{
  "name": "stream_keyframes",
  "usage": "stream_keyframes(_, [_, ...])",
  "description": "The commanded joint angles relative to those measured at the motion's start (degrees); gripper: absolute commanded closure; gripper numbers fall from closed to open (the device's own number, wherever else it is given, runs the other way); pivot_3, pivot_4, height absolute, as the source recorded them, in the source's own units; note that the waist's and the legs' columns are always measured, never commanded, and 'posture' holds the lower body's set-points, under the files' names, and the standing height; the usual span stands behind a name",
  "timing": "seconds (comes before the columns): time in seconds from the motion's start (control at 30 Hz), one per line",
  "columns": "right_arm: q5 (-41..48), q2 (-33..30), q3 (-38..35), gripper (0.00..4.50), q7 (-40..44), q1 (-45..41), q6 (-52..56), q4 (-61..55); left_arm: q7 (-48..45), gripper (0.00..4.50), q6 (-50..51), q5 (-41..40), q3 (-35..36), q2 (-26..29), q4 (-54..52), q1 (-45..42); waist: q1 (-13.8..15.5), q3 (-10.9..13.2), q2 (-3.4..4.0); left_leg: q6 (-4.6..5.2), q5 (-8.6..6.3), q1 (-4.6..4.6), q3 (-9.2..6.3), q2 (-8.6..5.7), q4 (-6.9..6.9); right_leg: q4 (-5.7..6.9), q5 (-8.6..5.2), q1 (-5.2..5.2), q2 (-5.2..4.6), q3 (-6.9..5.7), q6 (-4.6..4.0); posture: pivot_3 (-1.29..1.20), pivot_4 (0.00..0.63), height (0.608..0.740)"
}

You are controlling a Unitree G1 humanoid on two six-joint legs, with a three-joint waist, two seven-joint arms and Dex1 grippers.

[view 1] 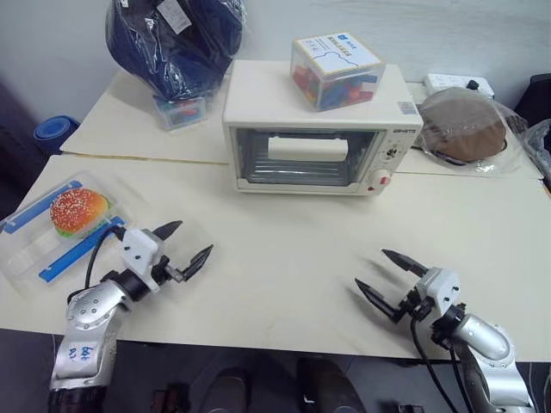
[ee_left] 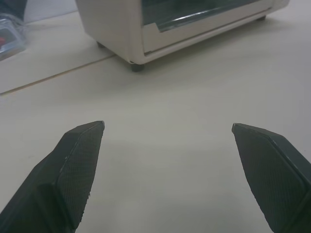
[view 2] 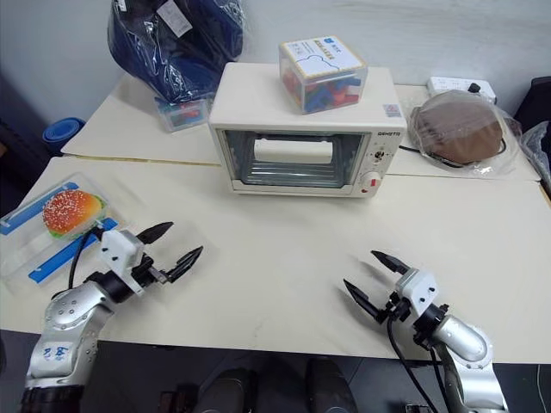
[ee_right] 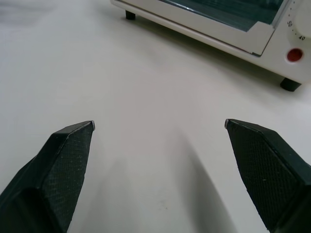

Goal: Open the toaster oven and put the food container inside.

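Two black-fingered grippers hover low over a cream tabletop (view 1: 284, 258), both spread wide and holding nothing. The left gripper (view 1: 189, 245) sits near the front left; the right gripper (view 1: 387, 277) near the front right, with bare surface between them.

At the back centre stands the toaster oven (view 1: 318, 142), a boxy cream-white shell with its glass door shut, a white bar handle (view 1: 307, 148) across the glass and a red-marked knob at its right. On its flat roof rests a clear cube (view 1: 336, 70) with a blue-white label and colourful pieces inside.

The food container (view 1: 60, 225), a flat clear plastic box with blue side clips and a sesame bun inside, lies at the far left edge, just beside the left gripper's arm and well apart from the oven.

Behind, a dark blue bag in crinkled plastic (view 1: 176, 39) sits left of the oven; a brown rounded object in plastic wrap (view 1: 465, 129) lies to its right, with a white power strip (view 1: 456, 83) beyond. A seam divides two joined tabletops.
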Motion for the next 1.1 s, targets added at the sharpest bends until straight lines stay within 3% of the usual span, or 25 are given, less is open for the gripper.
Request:
stream_keyframes(0.03, [3.1, 0.2, -0.2, 0.01, 0.8, -3.4, 1.9, -1.6, -2.2, 0.0, -0.8, -1.5, 0.8, 1.6, -1.7, -0.2, -0.1, 0.0, 0.0, -0.01, 0.0, 0.0, -0.01, 0.0, -0.01, -0.01, 0.0, 0.0, 0.0, 0.0, 0.0, 0.0, 0.15, 0.74])
stream_keyframes(0.27, [7.6, -0.3, -1.0, 0.01, -1.3, -17.8, 13.1, -0.5, -6.2, 0.0, 11.4, -16.7, 7.6, 5.0, -5.1, -1.3, -0.6, 0.0, 0.02, -0.06, 0.03, 0.01, -0.11, 0.02, -0.04, 0.03, -0.02, -0.01, -0.04, -0.04, -0.03, 0.0, 0.15, 0.74])
stream_keyframes(0.67, [6.7, 5.6, 1.4, 0.01, -1.2, -37.5, 17.2, 7.5, -4.7, 0.0, 14.5, -20.0, 7.5, 3.5, -10.0, -3.3, -0.8, 0.0, 0.03, -0.28, 0.16, -0.26, -0.12, 0.0, -0.02, -0.01, -0.01, -0.22, -0.05, -0.09, -0.03, 0.0, 0.15, 0.74])
stream_keyframes(0.9, [6.2, 8.3, 3.5, 0.01, 1.7, -38.3, 15.1, 4.5, -3.9, 0.0, 16.4, -20.0, 6.5, 3.1, -11.0, -3.4, -0.9, 0.0, 0.03, -0.34, 0.19, -0.35, -0.11, 0.0, -0.01, -0.01, -0.01, -0.28, -0.05, -0.09, -0.02, 0.0, 0.15, 0.74])
stream_keyframes(1.1, [2.2, 4.2, 7.6, 0.01, 8.2, -28.3, 9.4, -2.4, -4.6, 0.0, 17.7, -19.7, 5.5, 3.6, -8.6, -5.2, -0.8, 0.0, 0.03, -0.33, 0.18, -0.37, -0.13, 0.0, -0.04, -0.03, -0.01, -0.28, -0.04, -0.11, -0.02, 0.0, 0.15, 0.74])
